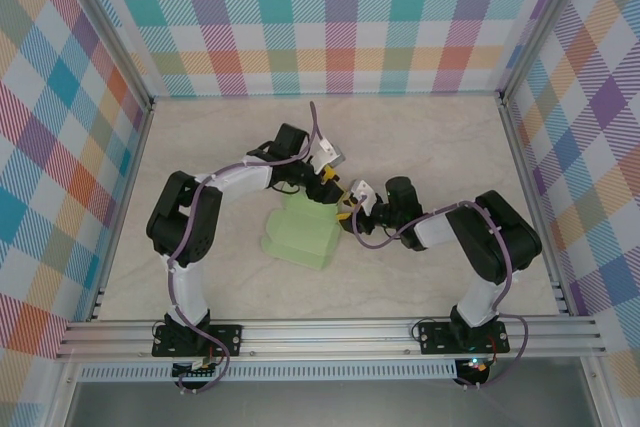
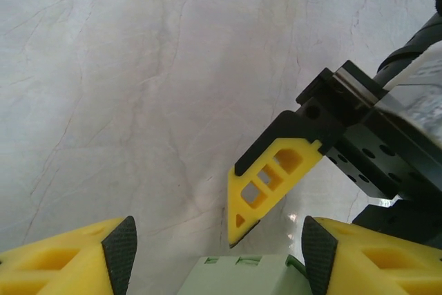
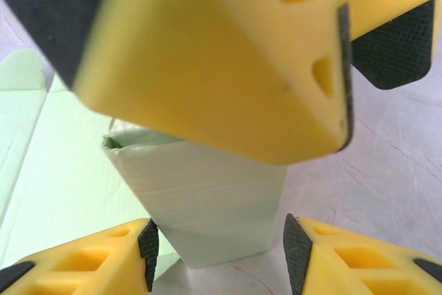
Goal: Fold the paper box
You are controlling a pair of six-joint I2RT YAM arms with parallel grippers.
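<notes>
- Two arms meet over the middle of the counter (image 1: 420,147), at the far right end of the paper box (image 1: 300,237).
- That green paper box lies on the counter between the arms, with one end raised.
- The left fingers (image 2: 119,253) are partly open and hold nothing. The box's edge sits between them.
- The right fingers (image 3: 295,257) are partly open, one on each side of the raised end, not squeezing it.
- One left finger hangs just above the right fingers and hides the box's top.
- Checked walls (image 1: 340,17) stand around.

pastel plaid walls (image 1: 340,17) enclose a pale, marble-veined tabletop (image 1: 420,137) with aluminium rails (image 1: 330,332).
</notes>
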